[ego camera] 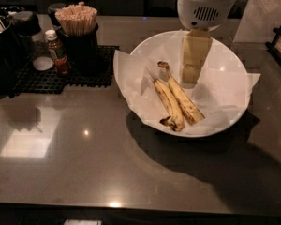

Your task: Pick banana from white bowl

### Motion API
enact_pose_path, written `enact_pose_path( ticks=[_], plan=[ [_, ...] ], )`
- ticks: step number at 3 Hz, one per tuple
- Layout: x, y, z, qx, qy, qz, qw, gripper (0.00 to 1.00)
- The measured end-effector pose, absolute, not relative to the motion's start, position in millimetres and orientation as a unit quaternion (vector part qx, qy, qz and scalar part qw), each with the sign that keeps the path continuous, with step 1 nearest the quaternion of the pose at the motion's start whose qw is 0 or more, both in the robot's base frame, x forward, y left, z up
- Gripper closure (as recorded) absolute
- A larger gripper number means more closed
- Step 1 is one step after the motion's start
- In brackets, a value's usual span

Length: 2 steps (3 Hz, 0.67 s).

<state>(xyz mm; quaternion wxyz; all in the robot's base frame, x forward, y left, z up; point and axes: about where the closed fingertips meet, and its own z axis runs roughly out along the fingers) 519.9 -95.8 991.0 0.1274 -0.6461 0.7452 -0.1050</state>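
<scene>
Currently white bowl (228,51) holds banana (183,100) beside slimmer banana (167,102); tool (190,75) hovers inside rim, grip state unclear.

a dark, glossy surface (84,168) throws back spots of light. the white bowl (152,42) sits directly on it, right of centre. a black grid mat (47,78) lies flat at the back left, just beside the bowl. the gripper (191,74) hangs over the bowl's far half.

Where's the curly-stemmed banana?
The speckled yellow banana lies in the wide white bowl, right of the slimmer black-ended banana; the beige tool hangs near its stem.
</scene>
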Motion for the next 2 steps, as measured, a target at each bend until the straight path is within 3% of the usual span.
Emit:
enact_pose_path(
  ticks=[1, 2],
  plan=[
    [521.5, -93.3, 993.3, -0.647, 0.743, -0.106, 0.135, 0.0],
    [517.9, -92.9, 985.8, -0.602, 0.777, -0.063, 0.173, 0.0]
  ],
)
